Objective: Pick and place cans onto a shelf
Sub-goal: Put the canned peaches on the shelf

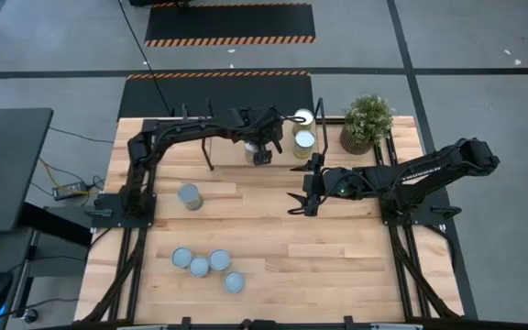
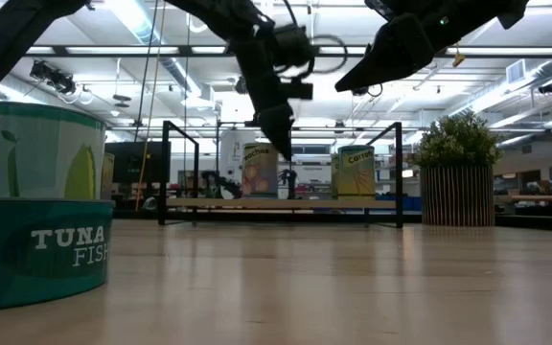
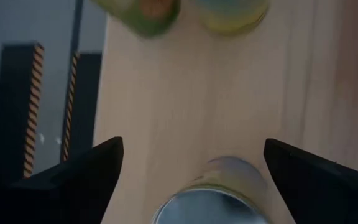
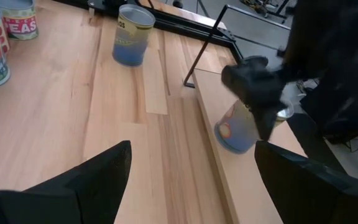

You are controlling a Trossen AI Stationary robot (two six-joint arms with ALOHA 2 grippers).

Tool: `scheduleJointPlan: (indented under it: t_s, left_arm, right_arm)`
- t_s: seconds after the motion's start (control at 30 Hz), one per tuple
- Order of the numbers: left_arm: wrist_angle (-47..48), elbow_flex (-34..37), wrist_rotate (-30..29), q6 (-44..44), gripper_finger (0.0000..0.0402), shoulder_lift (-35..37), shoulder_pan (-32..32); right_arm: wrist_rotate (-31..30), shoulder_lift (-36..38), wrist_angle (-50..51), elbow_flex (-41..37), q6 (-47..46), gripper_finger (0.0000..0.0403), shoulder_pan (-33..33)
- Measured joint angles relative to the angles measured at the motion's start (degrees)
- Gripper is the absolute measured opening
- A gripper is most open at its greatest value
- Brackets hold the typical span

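Note:
My left gripper (image 1: 262,154) is open over the shelf (image 2: 286,203), pointing down. Its fingers stand on either side of a silver can (image 3: 211,198) that stands upright on the shelf board; this can also shows in the low view (image 2: 260,171). I see no touch. Two more cans (image 1: 302,119) (image 1: 303,142) stand on the shelf to its right. My right gripper (image 1: 302,194) is open and empty above the table, near the shelf's front. One can (image 1: 189,196) stands alone on the table, and several cans (image 1: 207,266) stand near the front edge.
A potted plant (image 1: 367,124) stands at the shelf's right end. The shelf's black posts (image 2: 166,172) rise at its corners. A large tuna can (image 2: 36,206) fills the low view's left. Bare wood lies between the shelf and the front cans.

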State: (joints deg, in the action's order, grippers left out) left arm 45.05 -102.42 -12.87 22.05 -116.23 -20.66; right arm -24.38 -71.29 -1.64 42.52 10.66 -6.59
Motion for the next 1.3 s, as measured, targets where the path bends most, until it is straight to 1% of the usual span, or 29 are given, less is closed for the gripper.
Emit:
scheduleJointPlan:
  t_s: [0.13, 0.23, 0.37, 0.5, 0.57, 0.67, 0.7, 0.83, 0.93, 1.0, 1.17, 1.3]
  left_arm:
    - [-0.1, 0.0, 0.0, 1.6, 0.0390, 3.5, 1.3]
    - [1.4, 0.0, 1.6, 1.1, 0.0390, 6.9, 2.0]
    - [7.0, 0.0, 2.7, -0.4, 0.0389, 10.2, 2.1]
    - [14.0, 0.1, 2.7, -1.9, 0.0389, 11.5, 1.6]
    - [15.4, 1.4, 3.7, -2.8, 0.0389, 12.2, 1.0]
    - [15.2, 6.3, 3.4, -3.4, 0.0389, 13.6, 0.4]
    - [14.4, 8.5, 2.5, -3.5, 0.0389, 14.1, 0.2]
    - [5.5, 17.4, 0.9, -4.9, 0.0389, 16.7, -0.5]
    - [-0.8, 22.0, -4.5, -4.4, 0.0389, 17.4, -0.8]
    - [-4.4, 24.3, -7.4, -3.8, 0.0389, 17.5, -0.8]
    - [-12.7, 27.6, -11.8, -1.6, 0.0389, 17.0, -0.4]
    - [-19.3, 30.0, -12.4, -0.9, 0.0389, 16.9, -0.1]
  right_arm:
    - [0.0, 0.0, 0.0, 0.0, 0.0, 0.0348, 0.0]
    - [0.0, 0.0, 0.0, 0.0, 0.0, 0.0348, 0.0]
    - [0.0, 0.0, 0.0, 0.0, 0.0, 0.0348, 0.0]
    - [0.0, 0.0, 0.1, 0.0, -0.4, 0.0348, 0.0]
    - [0.0, 0.0, 0.1, 0.0, -0.5, 0.0348, 0.0]
    - [0.0, 0.0, 0.2, 0.0, -0.7, 0.0348, 0.0]
    - [0.0, 0.0, 0.3, 0.0, -1.0, 0.0348, 0.0]
    - [0.0, 0.0, 0.3, 0.0, -1.3, 0.0348, 0.0]
    - [-0.2, 0.0, 0.3, 0.0, -1.3, 0.0348, 0.0]
    - [-0.1, 0.0, 0.2, 0.0, -1.2, 0.0348, 0.0]
    - [0.0, 0.0, -0.1, 0.0, -1.3, 0.0348, -0.1]
    - [0.0, 0.0, -0.5, 0.0, -1.0, 0.0348, -0.1]
